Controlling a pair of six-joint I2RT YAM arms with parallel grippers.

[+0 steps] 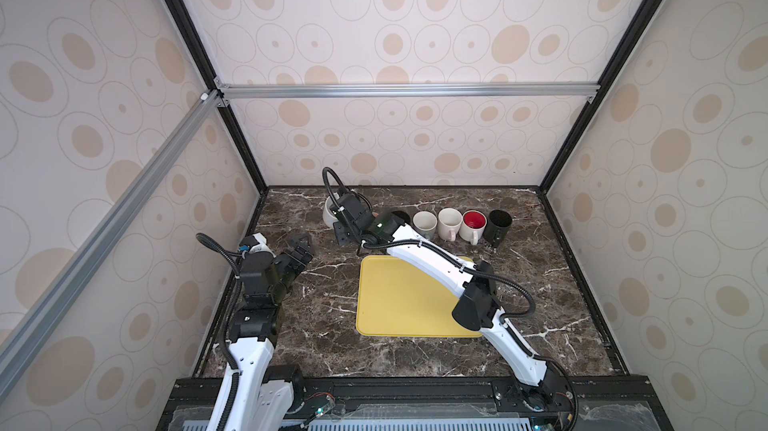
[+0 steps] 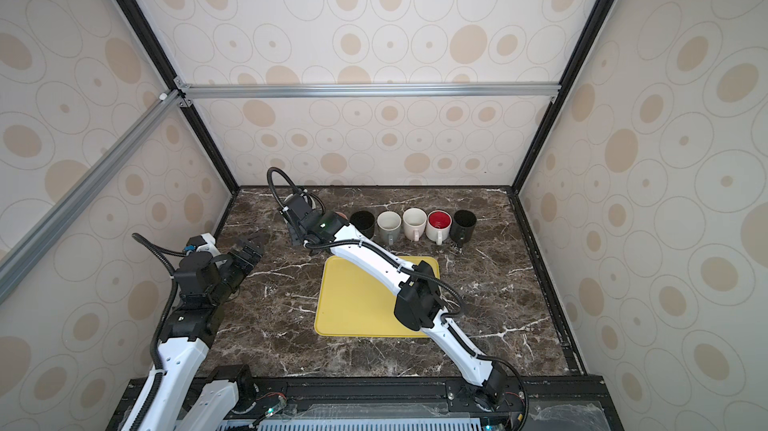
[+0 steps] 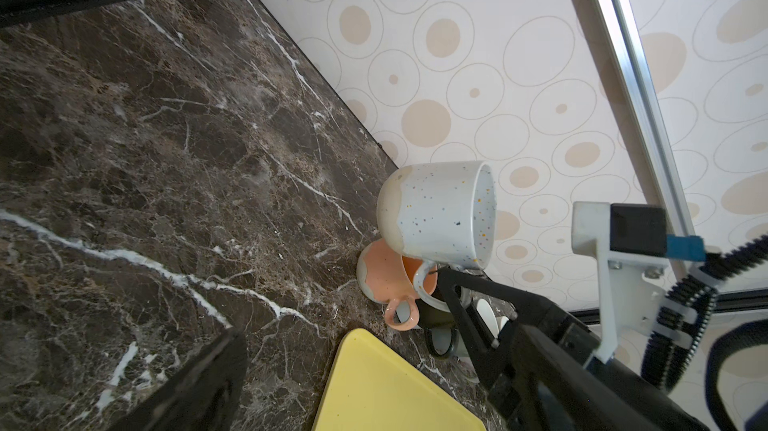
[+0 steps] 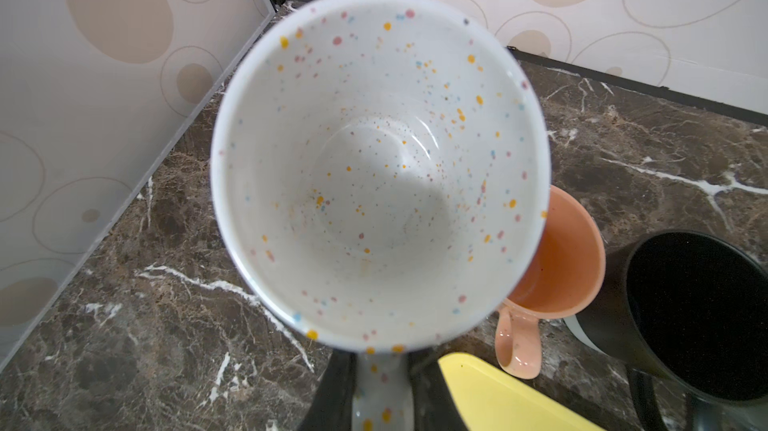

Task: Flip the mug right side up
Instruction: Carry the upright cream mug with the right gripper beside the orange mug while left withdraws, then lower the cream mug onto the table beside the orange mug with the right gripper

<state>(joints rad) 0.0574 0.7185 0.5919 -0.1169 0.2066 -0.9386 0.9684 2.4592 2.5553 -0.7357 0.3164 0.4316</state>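
Speckled mug (image 4: 380, 167), handle (image 4: 384, 395) between right jaws

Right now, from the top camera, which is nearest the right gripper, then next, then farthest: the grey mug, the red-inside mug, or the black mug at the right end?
In a top view, from the right gripper:
1. grey mug, mid-row
2. red-inside mug, further right
3. black mug, right end
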